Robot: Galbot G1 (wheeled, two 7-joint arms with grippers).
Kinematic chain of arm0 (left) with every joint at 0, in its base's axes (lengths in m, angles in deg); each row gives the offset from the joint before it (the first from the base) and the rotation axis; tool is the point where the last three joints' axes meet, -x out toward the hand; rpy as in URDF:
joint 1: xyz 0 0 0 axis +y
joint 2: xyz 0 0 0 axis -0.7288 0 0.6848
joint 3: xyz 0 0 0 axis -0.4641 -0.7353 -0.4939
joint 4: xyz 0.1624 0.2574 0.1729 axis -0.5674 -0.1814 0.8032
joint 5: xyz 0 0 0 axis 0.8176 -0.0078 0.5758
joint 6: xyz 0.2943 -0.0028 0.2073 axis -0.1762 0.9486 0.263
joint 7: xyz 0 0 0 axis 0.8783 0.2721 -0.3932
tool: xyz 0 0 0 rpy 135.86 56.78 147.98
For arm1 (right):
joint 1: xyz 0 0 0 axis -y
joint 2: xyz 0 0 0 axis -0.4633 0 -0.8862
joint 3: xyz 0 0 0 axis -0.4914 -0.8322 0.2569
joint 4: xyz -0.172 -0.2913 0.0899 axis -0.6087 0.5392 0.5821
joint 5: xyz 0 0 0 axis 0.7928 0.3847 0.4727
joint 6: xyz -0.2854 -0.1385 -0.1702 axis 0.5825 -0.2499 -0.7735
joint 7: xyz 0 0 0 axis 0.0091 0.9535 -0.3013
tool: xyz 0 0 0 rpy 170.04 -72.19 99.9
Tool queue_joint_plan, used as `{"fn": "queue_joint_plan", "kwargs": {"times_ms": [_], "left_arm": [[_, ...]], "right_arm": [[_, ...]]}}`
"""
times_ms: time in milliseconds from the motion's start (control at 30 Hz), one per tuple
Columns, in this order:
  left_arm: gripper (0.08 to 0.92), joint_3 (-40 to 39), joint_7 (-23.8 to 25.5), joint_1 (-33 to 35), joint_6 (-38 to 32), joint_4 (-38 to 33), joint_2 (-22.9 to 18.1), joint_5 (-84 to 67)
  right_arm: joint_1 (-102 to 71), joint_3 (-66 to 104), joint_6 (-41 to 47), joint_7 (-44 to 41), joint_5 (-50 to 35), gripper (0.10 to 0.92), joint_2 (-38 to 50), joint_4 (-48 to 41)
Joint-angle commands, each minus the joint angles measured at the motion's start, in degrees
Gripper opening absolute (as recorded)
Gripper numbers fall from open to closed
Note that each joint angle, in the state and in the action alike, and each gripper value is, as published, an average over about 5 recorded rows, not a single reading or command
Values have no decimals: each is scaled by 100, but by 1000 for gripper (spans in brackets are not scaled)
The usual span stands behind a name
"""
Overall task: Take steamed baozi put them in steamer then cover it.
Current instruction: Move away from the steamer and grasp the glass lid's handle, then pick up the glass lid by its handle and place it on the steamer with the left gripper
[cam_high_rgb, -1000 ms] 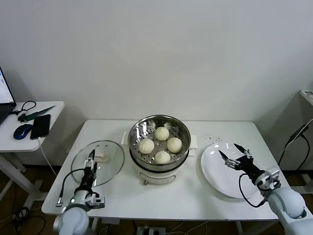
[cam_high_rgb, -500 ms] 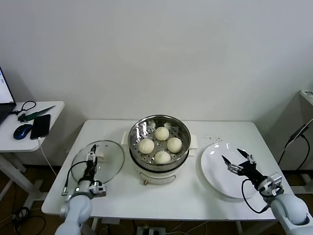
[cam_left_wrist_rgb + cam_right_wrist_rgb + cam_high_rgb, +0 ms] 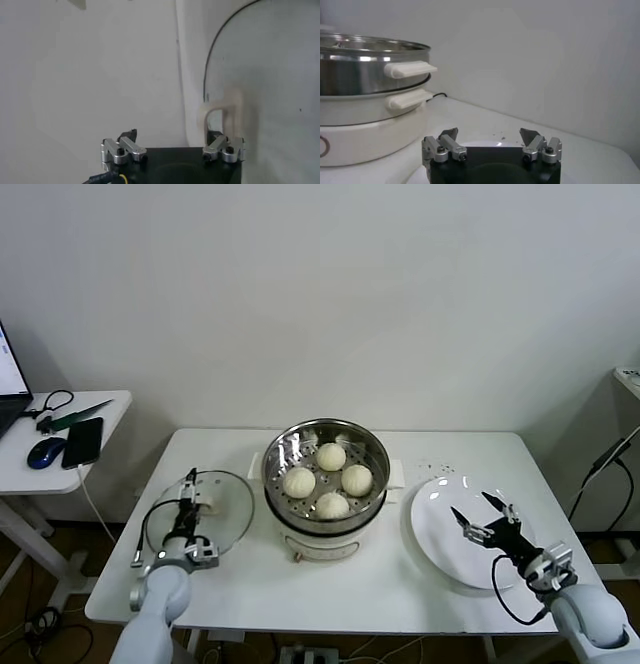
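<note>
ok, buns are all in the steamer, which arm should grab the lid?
Left. The left gripper is open right at the cover, which lies on the table left of the steamer, by its white handle. The right gripper is open over the empty plate, across the steamer.

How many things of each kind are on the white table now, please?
baozi: 4, all inside the steamer
steamer: 1
cover: 1, lying flat left of the steamer
white plate: 1, with nothing on it
Total: 7
</note>
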State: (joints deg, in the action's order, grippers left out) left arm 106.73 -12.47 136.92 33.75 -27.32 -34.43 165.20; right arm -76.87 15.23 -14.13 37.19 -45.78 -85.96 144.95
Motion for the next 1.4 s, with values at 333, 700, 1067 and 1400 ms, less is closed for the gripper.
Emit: {"fn": "queue_joint_plan", "kwargs": {"times_ms": [333, 700, 1067, 1400], "left_arm": [[600, 21, 18, -204, -125, 343, -3, -170], [279, 33, 53, 46, -100, -179, 149, -524], [150, 87, 173, 950, 585, -2129, 599, -923], [150, -69, 475, 1796, 2323, -3966, 1125, -442]], "right_arm": [[21, 29, -93, -60, 154, 823, -76, -94], [124, -39, -140, -81, 253, 823, -118, -186], [219, -71, -164, -96, 279, 823, -120, -273], [303, -37, -231, -105, 322, 823, -84, -416]]}}
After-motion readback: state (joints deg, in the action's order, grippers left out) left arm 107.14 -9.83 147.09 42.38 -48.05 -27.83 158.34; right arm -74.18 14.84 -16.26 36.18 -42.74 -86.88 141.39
